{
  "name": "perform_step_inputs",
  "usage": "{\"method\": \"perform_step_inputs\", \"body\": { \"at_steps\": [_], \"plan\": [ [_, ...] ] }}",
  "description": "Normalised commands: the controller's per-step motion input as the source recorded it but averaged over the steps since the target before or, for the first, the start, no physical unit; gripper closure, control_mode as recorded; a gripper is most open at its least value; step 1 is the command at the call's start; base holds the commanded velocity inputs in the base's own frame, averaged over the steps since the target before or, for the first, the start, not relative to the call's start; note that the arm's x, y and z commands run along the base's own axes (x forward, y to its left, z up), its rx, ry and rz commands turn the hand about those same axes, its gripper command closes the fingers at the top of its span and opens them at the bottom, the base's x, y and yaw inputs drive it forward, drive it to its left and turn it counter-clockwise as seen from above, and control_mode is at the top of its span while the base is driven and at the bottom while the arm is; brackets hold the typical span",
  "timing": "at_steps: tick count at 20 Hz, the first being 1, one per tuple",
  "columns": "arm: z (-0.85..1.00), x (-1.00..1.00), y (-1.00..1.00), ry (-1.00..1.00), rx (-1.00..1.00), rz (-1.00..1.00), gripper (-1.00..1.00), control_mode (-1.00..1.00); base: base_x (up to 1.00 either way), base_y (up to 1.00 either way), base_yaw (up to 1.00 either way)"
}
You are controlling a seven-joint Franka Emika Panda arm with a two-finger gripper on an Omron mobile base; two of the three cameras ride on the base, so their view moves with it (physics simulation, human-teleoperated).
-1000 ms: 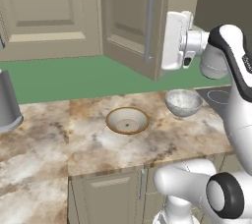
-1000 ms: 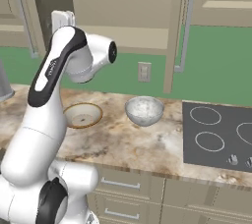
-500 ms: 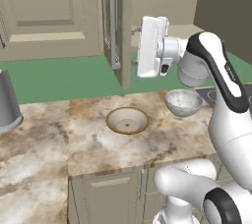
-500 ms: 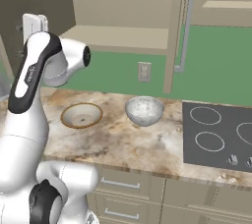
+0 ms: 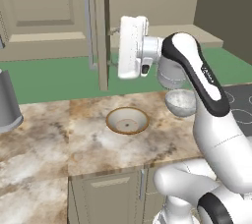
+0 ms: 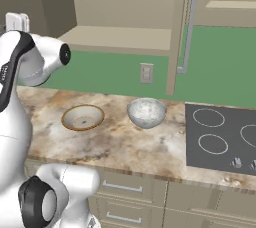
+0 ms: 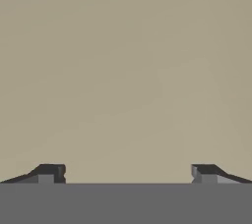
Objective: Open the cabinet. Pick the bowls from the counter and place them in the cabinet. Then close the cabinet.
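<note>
On the bench [image 5: 59,134] sit two bowls [image 5: 127,120]; the tool [image 7: 127,173] hangs empty by the cabinet [image 5: 101,31], tips wide apart.

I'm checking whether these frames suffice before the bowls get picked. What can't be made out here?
- Cabinet: upper interior cut off by the top edge of the right base view.
- Mottled grey bowl: its right side is hidden behind the arm in the left base view.
- Gripper: the hand view shows open fingers against a featureless beige surface; which surface is unclear.
</note>
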Motion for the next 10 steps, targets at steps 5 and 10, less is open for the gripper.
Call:
{"method": "perform_step_inputs", "body": {
  "at_steps": [5, 10],
  "plan": [
    [0.08, -0.01, -0.38, -0.04, -0.06, -0.05, -1.0, -1.0, 0.0, 0.0, 0.0],
    [0.0, -0.16, -0.54, -0.18, -0.17, -0.05, -1.0, -1.0, 0.0, 0.0, 0.0]
  ]
}}
